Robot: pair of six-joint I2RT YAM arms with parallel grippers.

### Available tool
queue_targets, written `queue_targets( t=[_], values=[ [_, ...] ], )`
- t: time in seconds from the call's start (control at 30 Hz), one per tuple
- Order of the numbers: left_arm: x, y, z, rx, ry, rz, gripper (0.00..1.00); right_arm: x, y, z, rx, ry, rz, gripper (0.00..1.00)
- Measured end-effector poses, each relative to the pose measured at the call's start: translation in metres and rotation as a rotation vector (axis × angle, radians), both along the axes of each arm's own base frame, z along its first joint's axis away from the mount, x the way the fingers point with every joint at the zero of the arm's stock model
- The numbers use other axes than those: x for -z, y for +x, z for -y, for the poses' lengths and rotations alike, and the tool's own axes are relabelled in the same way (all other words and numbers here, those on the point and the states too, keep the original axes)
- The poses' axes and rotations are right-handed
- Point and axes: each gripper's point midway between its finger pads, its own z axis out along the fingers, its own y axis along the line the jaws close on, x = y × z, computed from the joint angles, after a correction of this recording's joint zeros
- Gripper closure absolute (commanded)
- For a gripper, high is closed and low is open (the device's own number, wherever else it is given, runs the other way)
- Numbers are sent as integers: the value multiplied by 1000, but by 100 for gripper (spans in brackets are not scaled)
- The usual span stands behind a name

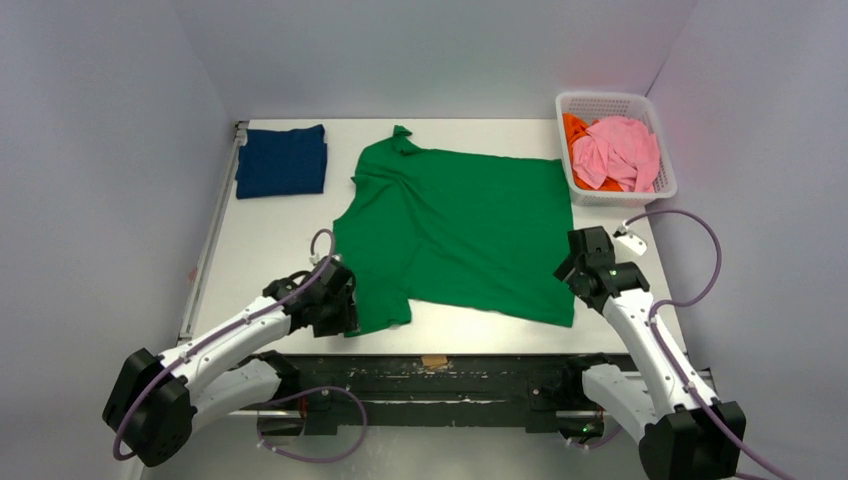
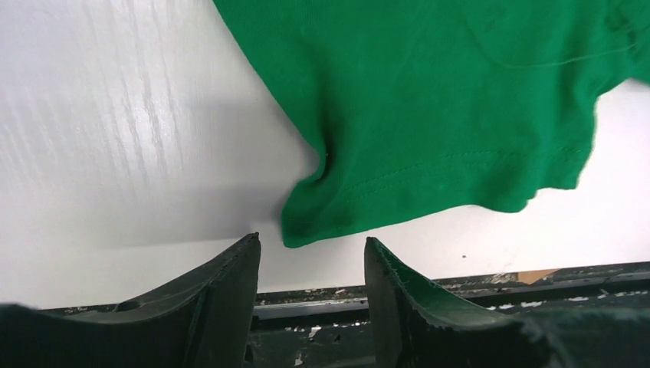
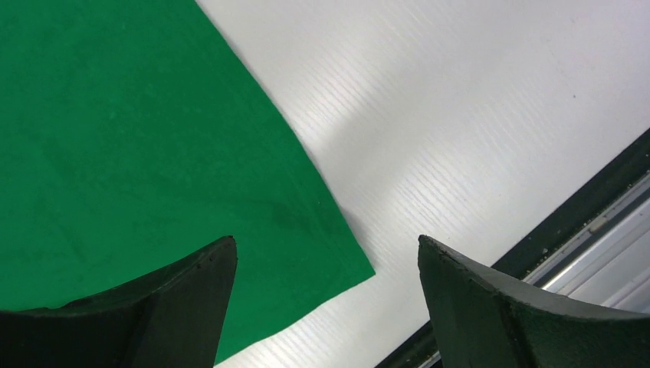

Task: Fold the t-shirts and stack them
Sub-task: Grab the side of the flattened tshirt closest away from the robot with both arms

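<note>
A bright green t-shirt (image 1: 455,225) lies spread flat on the white table, collar to the left and hem to the right. A folded navy blue t-shirt (image 1: 282,160) lies at the far left. Pink (image 1: 620,150) and orange (image 1: 573,132) t-shirts sit in the basket. My left gripper (image 1: 345,300) is open at the near sleeve (image 2: 429,184), just short of its corner. My right gripper (image 1: 572,268) is open above the shirt's near right hem corner (image 3: 337,261), holding nothing.
A white mesh basket (image 1: 612,102) stands at the far right corner. The table's dark front rail (image 1: 450,370) runs along the near edge, with a small brown tape patch (image 1: 434,360). Grey walls enclose the table on three sides.
</note>
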Motion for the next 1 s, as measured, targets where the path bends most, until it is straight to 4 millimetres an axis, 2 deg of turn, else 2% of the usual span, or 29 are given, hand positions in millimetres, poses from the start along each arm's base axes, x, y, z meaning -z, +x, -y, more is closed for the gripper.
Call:
queue_targets(
  t=[0.13, 0.17, 0.27, 0.3, 0.43, 0.57, 0.7, 0.87, 1.0],
  values=[
    [14, -10, 2, 21, 24, -65, 63, 0, 2, -3, -7, 21, 52, 15],
    [14, -9, 4, 22, 23, -70, 69, 2, 1, -4, -11, 28, 54, 15],
    [17, -4, 12, 25, 11, -72, 97, 6, -1, -5, -15, 38, 52, 15],
    [18, -2, 14, 25, 10, -74, 100, 7, -1, -6, -16, 42, 53, 15],
    [17, 10, 29, 23, -31, -50, 100, 6, -3, -9, -13, 70, 87, 15],
    [15, 9, 29, 21, -51, -32, 100, 9, -6, -14, 8, 116, 114, 17],
    [15, -11, 17, 24, -58, -47, 100, 26, -17, -24, 15, 180, 68, 19],
    [15, -36, 11, 25, -92, -96, 100, 45, -32, -31, 20, 215, -40, 23],
    [14, -47, 8, 22, -102, -122, 100, 56, -40, -35, 26, 237, -84, 26]
  ],
)
